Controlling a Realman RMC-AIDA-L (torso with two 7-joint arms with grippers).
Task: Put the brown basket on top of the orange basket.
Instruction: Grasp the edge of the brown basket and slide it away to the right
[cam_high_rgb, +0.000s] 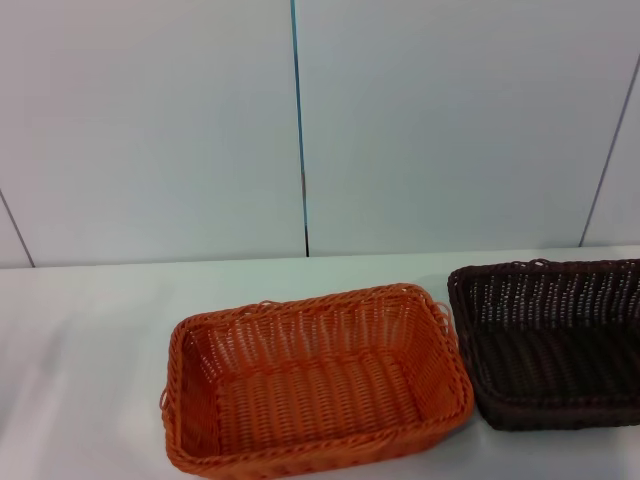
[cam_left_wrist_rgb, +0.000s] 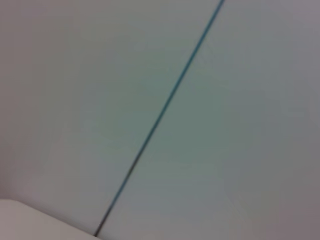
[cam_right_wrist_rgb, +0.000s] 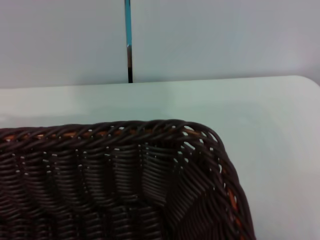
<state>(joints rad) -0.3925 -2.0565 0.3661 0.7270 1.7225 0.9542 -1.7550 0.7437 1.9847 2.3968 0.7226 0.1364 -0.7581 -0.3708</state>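
Note:
The orange basket (cam_high_rgb: 318, 302) sits upright and empty on the white table, at the front middle of the head view. The brown basket (cam_high_rgb: 545, 345) sits upright on the table just to its right, close beside it and partly cut off by the right edge. The right wrist view looks from close by at a corner of the brown basket (cam_right_wrist_rgb: 115, 170), its braided rim and open-weave wall. Neither gripper shows in any view. The left wrist view shows only the wall and a bit of table.
The white table (cam_high_rgb: 90, 340) runs back to a pale panelled wall (cam_high_rgb: 450, 120) with a dark vertical seam (cam_high_rgb: 300, 130). A table corner (cam_left_wrist_rgb: 30, 220) shows in the left wrist view, and a rounded table edge (cam_right_wrist_rgb: 300, 100) in the right wrist view.

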